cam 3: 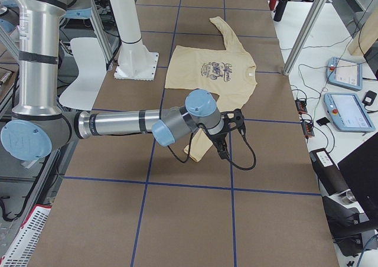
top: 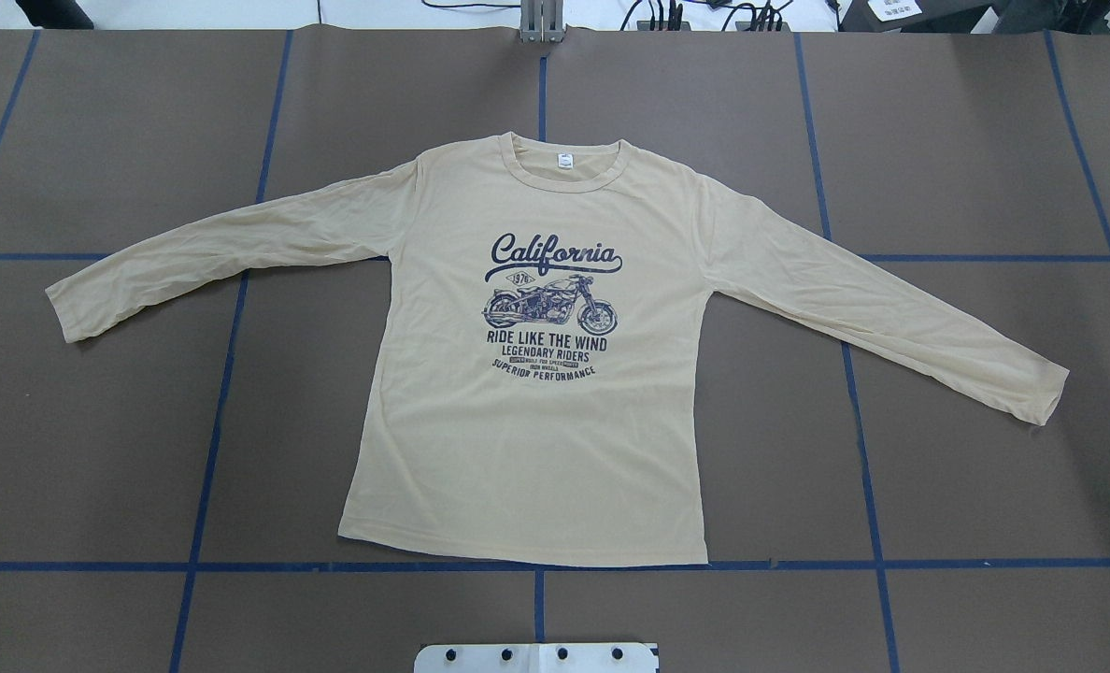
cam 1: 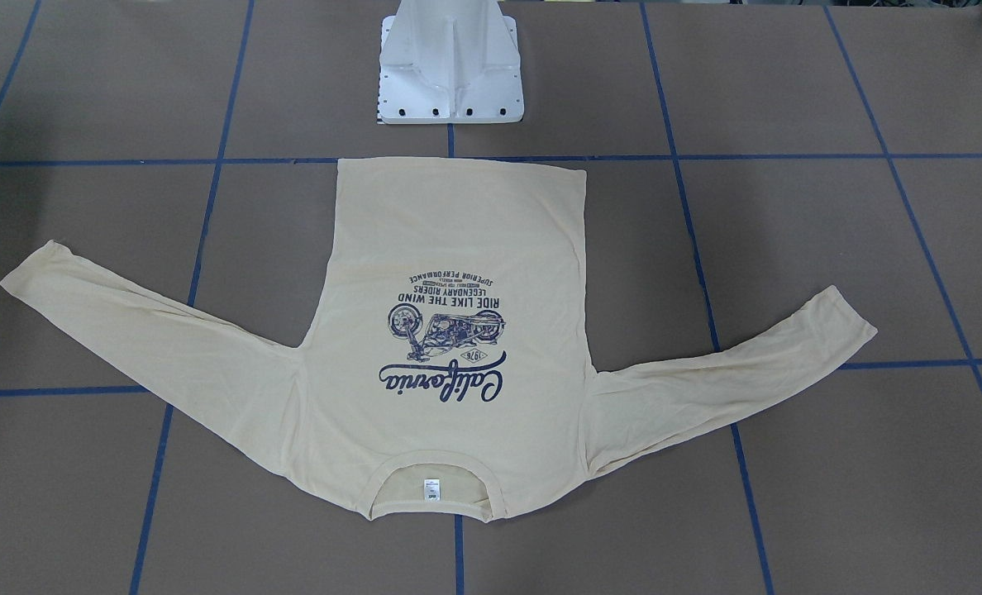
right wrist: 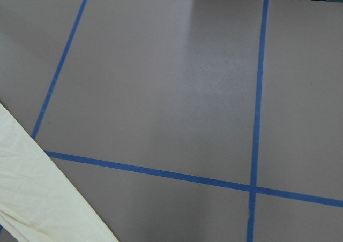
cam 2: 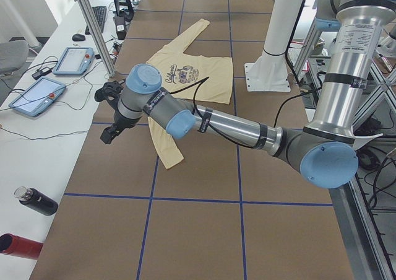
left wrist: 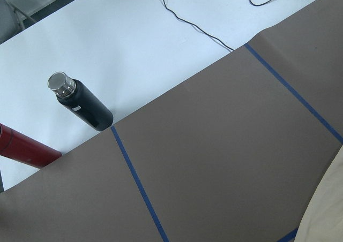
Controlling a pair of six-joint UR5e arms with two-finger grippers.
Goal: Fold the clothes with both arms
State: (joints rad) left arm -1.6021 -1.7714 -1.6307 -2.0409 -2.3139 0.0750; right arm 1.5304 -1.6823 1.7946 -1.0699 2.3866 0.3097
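At the middle of the brown-papered tabletop [top: 97, 449], a pale cream long-sleeved T-shirt [top: 536, 439] is laid flat and face up, hem toward the robot's edge and collar toward the operators' edge. No fold is yet made. The left arm [cam 2: 235, 128] is held above the left end of the tabletop and the right arm [cam 3: 118, 124] above the right end. The left-end sleeve [top: 219, 252] and right-end sleeve [top: 891, 308] are spread outward, each cuff angled back toward the robot's edge. The left gripper [cam 2: 110, 131] is poised beside the first cuff, on its operators'-edge side. The right gripper [cam 3: 222, 150] is placed likewise at the second. Both are shown only from the table's ends, so it cannot be told whether the jaws are parted or closed. The fabric is judged thin, light and limp, so it may be expected to sag, wrinkle and drag on the paper when lifted. Hold is best taken at seamed edges, such as a cuff and shoulder or the hem corners, with both layers pinched together. The front is marked by the navy print [top: 550, 308] and the small white neck tag [top: 565, 161].
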